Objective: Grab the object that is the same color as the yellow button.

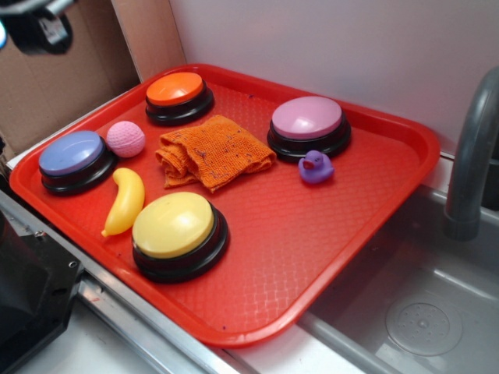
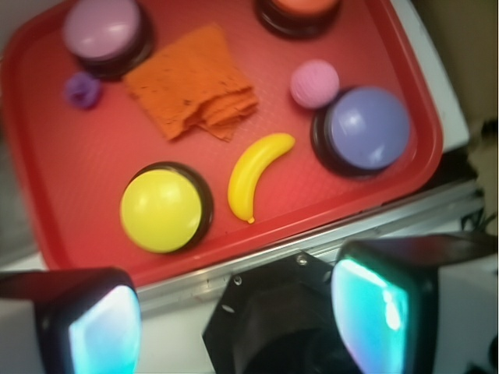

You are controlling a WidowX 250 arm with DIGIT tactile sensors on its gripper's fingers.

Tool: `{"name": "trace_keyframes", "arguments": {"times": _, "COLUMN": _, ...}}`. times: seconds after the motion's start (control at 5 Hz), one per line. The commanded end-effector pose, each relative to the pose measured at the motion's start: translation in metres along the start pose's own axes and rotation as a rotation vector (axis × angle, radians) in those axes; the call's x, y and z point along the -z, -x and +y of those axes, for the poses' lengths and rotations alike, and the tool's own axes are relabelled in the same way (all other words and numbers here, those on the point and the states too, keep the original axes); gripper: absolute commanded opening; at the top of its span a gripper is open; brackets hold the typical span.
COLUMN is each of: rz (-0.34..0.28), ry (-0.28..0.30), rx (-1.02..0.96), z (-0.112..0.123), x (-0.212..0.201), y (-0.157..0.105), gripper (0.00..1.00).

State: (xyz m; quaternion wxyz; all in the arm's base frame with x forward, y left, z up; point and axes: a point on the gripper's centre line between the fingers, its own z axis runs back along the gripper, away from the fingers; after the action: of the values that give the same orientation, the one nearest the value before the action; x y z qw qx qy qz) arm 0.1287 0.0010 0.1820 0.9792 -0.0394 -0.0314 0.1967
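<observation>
In the wrist view the gripper [image 2: 238, 312] is seen with its two fingers [image 2: 100, 323] spread wide apart and nothing held between them; it hangs off the near edge of the red tray [image 2: 86, 257], above the metal rail and a black mount. In the exterior view only a dark part of the arm is visible at the top left corner, well away from the tray contents.

Just ahead of the open jaws, the yellow banana [image 2: 255, 173] [image 1: 125, 201] is found lying flat on the tray, its curved body running diagonally. Close beside it, ahead and toward the left finger, the yellow button [image 2: 161, 208] [image 1: 175, 226] is seated on its black base; the two are near but not touching.

Ahead and toward the right finger, a purple-blue button [image 2: 365, 128] [image 1: 72, 154] is placed, with a pink ball [image 2: 314, 83] [image 1: 125, 139] just beside it. Farther ahead, a crumpled orange cloth [image 2: 191, 91] [image 1: 213, 150] lies in the middle of the tray. Beyond it, a pink-topped button [image 2: 104, 29] [image 1: 307, 121] and a small purple duck [image 2: 83, 89] [image 1: 315, 167] are seen far left, and an orange button [image 2: 300, 12] [image 1: 176, 92] far ahead.

A grey sink [image 1: 421, 312] is seen beside the tray.
</observation>
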Motion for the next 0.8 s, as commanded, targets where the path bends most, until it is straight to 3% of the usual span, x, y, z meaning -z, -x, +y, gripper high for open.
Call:
{"name": "trace_keyframes", "arguments": {"times": 0.0, "rz": -0.08, "ry": -0.069, "rx": -0.4, "z": 0.02, "x": 0.075, "y": -0.015, "gripper": 1.0}}
{"name": "trace_keyframes", "arguments": {"times": 0.2, "rz": -0.017, "ry": 0.024, "rx": -0.463, "z": 0.022, "x": 0.117, "y": -0.028, "gripper": 1.0}}
{"name": "trace_keyframes", "arguments": {"times": 0.6, "rz": -0.077, "ry": -0.02, "rx": -0.502, "z": 0.021, "x": 0.152, "y": -0.053, "gripper": 1.0}}
